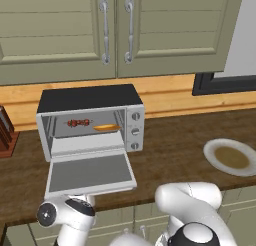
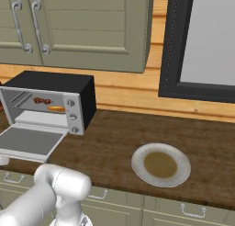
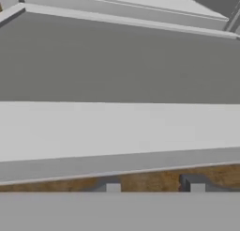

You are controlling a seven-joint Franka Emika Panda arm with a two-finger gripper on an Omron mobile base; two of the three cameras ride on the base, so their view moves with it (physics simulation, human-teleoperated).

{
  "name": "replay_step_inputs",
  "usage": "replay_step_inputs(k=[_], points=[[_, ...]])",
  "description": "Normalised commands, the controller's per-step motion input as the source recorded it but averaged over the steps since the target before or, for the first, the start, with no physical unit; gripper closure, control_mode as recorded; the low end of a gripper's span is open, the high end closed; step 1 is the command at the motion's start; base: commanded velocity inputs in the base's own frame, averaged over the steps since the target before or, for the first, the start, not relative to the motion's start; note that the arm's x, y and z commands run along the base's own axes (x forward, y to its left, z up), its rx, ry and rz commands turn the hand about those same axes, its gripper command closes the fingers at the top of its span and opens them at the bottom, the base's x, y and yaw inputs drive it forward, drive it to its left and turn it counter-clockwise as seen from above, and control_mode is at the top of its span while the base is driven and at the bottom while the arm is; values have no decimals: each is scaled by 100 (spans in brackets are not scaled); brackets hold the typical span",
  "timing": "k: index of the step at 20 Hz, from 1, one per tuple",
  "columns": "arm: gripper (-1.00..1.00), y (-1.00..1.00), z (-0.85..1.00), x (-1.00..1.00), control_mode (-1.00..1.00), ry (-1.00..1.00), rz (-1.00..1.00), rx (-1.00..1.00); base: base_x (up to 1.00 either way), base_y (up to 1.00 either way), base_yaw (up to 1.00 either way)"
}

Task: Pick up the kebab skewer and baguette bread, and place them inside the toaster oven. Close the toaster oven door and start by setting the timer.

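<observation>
The toaster oven (image 1: 90, 97) (image 2: 50, 82) stands on the counter with its door (image 1: 90, 172) (image 2: 27, 141) dropped flat. Inside on the rack lie the kebab skewer (image 1: 78, 123) (image 2: 42, 100) at the left and the baguette bread (image 1: 106, 127) (image 2: 57, 109) to its right. In the hand view my gripper (image 3: 154, 188) sits low at the door's (image 3: 117, 61) front edge, just before the silver frame. The two fingertips (image 3: 113, 188) stand apart, open, with nothing between them. My wrist (image 1: 67, 215) is below the door's front edge.
Three knobs (image 1: 135, 131) run down the oven's right panel. A grey plate (image 1: 231, 157) (image 2: 160, 165) with a brown centre lies on the counter to the right. A knife block (image 1: 5, 135) stands at the far left. Wall cabinets (image 1: 115, 30) hang above.
</observation>
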Motion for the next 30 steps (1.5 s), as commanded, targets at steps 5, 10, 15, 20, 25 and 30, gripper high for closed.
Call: replay_step_inputs(k=[5,10,15,20,25,30], points=[[-100,0,37,46,-100,-7,0,8,0,0,0],[-100,0,51,53,-100,-4,0,11,0,0,0],[-100,0,55,40,-100,-4,0,8,0,0,0],[-100,0,57,32,-100,-5,0,3,0,0,0],[-100,0,59,32,-100,-4,0,2,0,0,0],[-100,0,57,29,-100,-3,0,2,0,0,0]])
